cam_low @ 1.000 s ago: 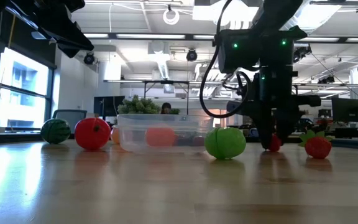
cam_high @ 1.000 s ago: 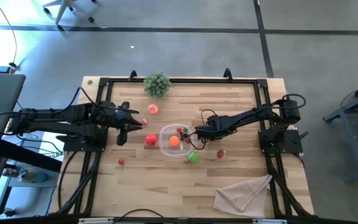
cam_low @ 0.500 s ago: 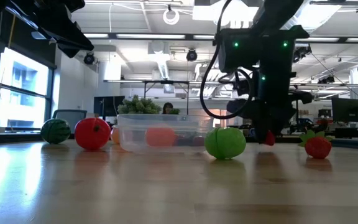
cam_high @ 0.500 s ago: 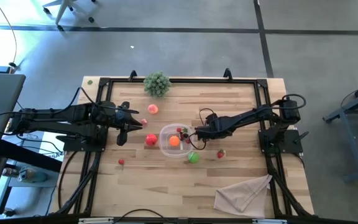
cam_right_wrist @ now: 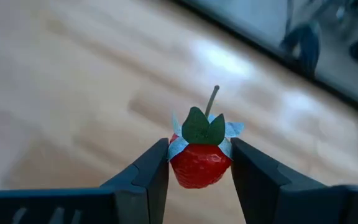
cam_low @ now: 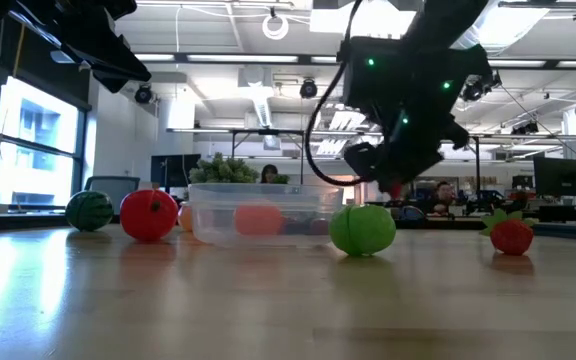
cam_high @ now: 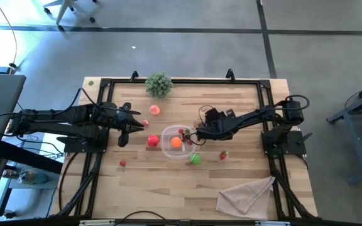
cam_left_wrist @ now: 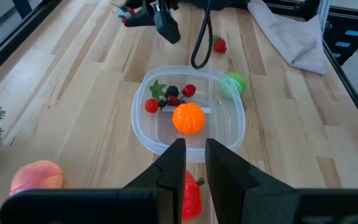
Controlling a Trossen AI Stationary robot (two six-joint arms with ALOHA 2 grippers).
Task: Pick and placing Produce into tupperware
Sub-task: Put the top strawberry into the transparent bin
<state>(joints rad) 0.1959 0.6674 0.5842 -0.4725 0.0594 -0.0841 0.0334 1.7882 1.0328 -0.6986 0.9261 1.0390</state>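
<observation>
Strawberry [cam_right_wrist: 199, 162] pinched between my right gripper [cam_right_wrist: 199, 171] fingers, lifted off table beside tupperware [cam_high: 176, 142] at table centre. Risk: grip only on berry's sides, could slip out, or release early and bounce off rim. Left gripper [cam_left_wrist: 191, 163] nearly closed, empty, waiting toward left edge. Wood-plank table [cam_high: 244, 107]; office room behind.

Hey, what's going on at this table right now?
A two-armed robot is sorting toy produce into a clear tupperware. The right pincer is shut on a small strawberry, held off the table by the container's right edge. An orange and some small red pieces already lie inside. The left pincer waits on the container's left. A green fruit and other pieces are on the wood.
</observation>
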